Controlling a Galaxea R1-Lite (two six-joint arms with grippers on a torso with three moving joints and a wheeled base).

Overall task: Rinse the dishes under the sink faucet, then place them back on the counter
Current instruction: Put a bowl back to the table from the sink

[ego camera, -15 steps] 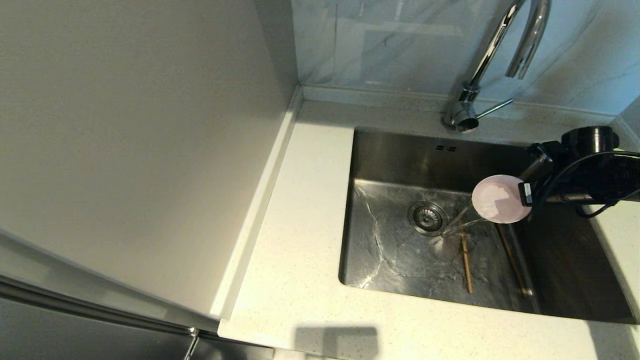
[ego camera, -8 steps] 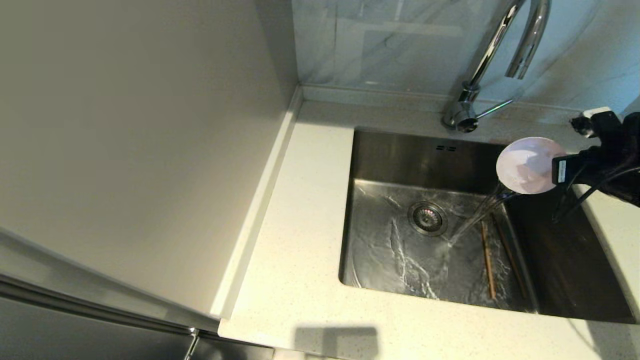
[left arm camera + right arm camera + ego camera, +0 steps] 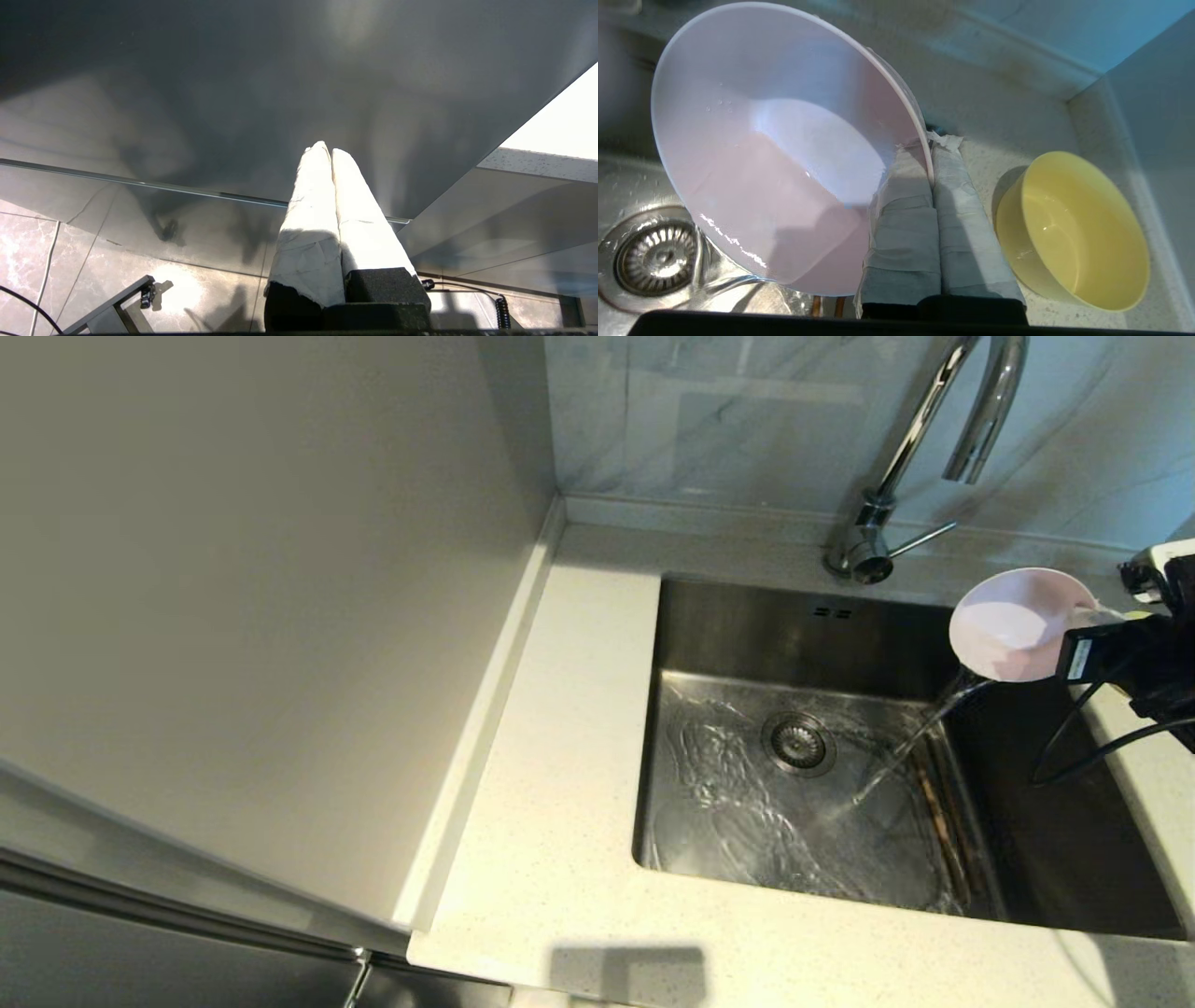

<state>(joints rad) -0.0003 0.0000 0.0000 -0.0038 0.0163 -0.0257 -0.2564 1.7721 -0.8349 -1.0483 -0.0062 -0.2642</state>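
Pale pink bowl (image 3: 1018, 621) hangs tilted over the sink's (image 3: 803, 635) right edge, rim clamped in the right gripper's (image 3: 930, 154) jaws, water spilling from it toward the drain. Rippling water blurs the chopsticks (image 3: 938, 821) on the basin floor. The right wrist view shows the yellow-green bowl (image 3: 1073, 228) on the counter (image 3: 560, 859). The left gripper (image 3: 326, 151), jaws together, is parked below the counter.
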